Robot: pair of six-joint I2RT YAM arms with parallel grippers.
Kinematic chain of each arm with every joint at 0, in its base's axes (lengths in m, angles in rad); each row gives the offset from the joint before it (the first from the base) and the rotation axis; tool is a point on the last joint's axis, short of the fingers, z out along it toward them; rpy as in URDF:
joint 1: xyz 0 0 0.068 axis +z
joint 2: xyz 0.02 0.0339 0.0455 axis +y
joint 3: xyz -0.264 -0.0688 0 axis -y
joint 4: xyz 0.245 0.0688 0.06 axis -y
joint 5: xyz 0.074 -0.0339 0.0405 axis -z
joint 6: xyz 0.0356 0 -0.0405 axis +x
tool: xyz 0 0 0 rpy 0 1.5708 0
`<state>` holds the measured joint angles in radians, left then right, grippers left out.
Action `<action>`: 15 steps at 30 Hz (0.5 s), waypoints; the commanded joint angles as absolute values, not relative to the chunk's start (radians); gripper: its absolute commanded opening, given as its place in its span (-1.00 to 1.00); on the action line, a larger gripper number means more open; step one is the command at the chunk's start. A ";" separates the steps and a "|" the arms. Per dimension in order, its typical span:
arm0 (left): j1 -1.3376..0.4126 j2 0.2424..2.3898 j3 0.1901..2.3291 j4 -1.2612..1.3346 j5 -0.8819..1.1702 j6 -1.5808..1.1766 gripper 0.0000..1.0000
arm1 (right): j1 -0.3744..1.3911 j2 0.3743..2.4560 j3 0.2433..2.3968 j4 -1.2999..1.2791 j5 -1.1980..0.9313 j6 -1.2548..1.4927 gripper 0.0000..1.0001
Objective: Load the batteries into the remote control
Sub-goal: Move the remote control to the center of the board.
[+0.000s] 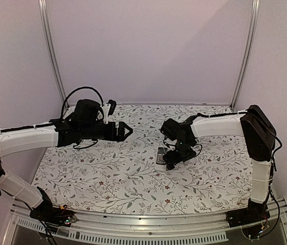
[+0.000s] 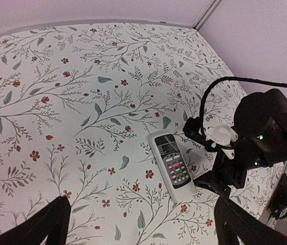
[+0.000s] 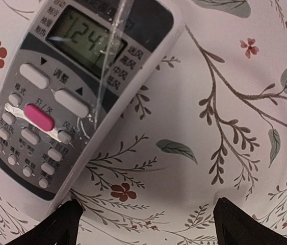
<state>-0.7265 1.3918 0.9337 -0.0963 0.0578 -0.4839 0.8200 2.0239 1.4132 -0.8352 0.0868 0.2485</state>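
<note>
Left gripper: hangs above the table at centre-left of the top view. Jaws spread wide, holding nothing.

Remote: lies flat at the centre of the top view, button face up. The display shows digits; the back is hidden. No batteries appear in any view.

Right gripper: low over the table, just right of the remote. Jaws spread, empty.

Step in hand, as a judgement: a live display suggests the batteries are already seated, so loading is likely at its end. Next move: raise the right gripper straight up, clear of the remote, without nudging it.
</note>
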 commanded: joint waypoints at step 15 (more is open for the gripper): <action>-0.559 1.539 1.179 -0.376 0.129 -0.521 0.99 | 0.678 1.591 1.213 -0.668 -0.059 0.268 0.97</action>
<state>-0.6407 1.5269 1.1561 -0.2695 0.1047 -0.5240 0.7647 1.7142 1.2411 -0.7383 0.0055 0.2550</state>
